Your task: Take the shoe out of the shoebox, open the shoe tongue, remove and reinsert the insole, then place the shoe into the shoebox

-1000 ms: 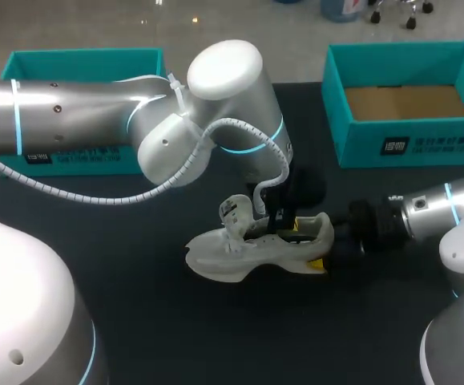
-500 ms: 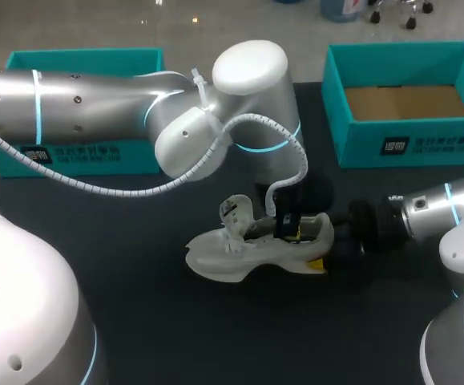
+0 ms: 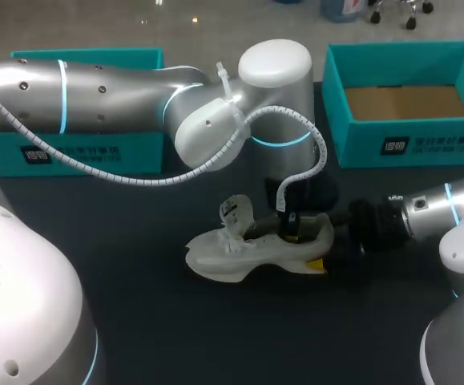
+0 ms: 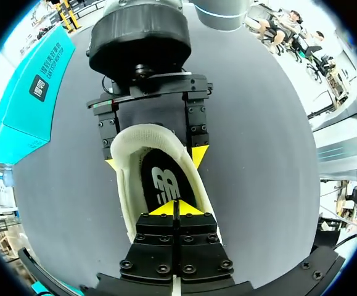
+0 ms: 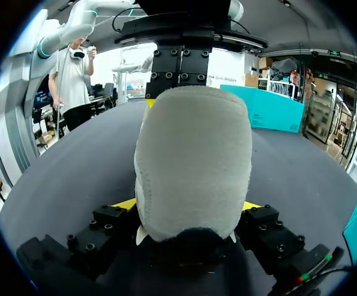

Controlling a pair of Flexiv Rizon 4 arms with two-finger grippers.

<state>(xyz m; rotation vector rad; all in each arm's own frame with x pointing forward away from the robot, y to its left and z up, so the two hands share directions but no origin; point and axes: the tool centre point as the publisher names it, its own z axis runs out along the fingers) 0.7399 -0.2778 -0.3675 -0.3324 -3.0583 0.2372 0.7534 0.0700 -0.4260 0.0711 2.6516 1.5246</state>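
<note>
The shoe (image 3: 252,249) is stood on its sole at the middle of the table (image 3: 135,321), its heel clamped from both sides by the right gripper (image 5: 187,205). The left gripper (image 4: 173,208) is lowered into the shoe's mouth with its fingers pressed together at the insole (image 4: 163,182); whether the insole is pinched cannot be told. Along the far edge, the right box (image 3: 408,144) and the left box (image 3: 87,152) are set apart from the shoe.

shoe (image 3: 240,257) on table (image 3: 135,321); shoebox (image 3: 7,156) behind left, second shoebox (image 3: 424,148) behind right.
</note>
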